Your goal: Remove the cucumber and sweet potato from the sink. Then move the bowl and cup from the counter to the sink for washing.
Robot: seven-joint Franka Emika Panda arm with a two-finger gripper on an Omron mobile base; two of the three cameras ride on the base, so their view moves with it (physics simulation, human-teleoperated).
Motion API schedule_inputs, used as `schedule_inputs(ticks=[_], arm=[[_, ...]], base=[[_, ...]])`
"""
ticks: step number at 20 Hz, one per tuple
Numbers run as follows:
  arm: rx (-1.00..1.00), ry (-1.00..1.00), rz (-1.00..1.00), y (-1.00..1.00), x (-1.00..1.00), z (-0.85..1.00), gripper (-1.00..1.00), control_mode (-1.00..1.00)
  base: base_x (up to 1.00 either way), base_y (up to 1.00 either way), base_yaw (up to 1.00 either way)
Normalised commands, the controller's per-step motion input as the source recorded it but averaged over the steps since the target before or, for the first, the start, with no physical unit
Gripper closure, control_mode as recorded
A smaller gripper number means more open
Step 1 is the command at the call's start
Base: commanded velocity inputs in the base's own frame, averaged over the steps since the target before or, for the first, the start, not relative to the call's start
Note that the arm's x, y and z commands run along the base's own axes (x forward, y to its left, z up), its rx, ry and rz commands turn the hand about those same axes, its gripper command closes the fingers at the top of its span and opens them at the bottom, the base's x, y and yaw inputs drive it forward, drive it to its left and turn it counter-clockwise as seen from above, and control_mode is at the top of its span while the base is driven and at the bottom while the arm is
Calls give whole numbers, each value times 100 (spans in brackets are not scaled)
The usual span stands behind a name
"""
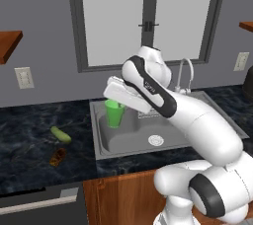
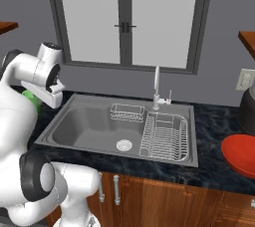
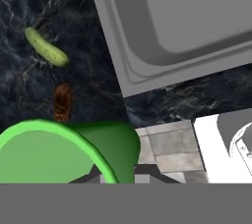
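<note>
While gripper [image 1: 116,104] clamps smooth tapered green cup [image 1: 114,113] near steel sink [image 1: 128,142], curved cucumber [image 1: 61,134] lies on marbled counter [image 1: 29,145].

The red bowl [image 2: 240,155] sits on the counter [image 2: 214,121] (right of the sink [image 2: 84,126]).

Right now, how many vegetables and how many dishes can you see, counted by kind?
Vegetables: 2, the cucumber and the sweet potato, both on the counter.
Dishes: 2, the cup in the gripper, the bowl.
Total: 4
</note>
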Motion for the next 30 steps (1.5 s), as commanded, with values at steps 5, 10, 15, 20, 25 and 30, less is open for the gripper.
schedule_inputs(ticks=[5,10,15,20,25,30], arm=[[0,0,0,-41,2,0,100,-100],[0,0,0,-36,2,0,100,-100],[0,0,0,-32,11,-2,100,-100],[0,0,0,-29,12,-7,100,-100],[0,0,0,-23,14,-9,100,-100],[0,0,0,-22,16,-13,100,-100]], base=[[0,0,0],[0,0,0],[0,0,0],[0,0,0],[0,0,0],[0,0,0]])
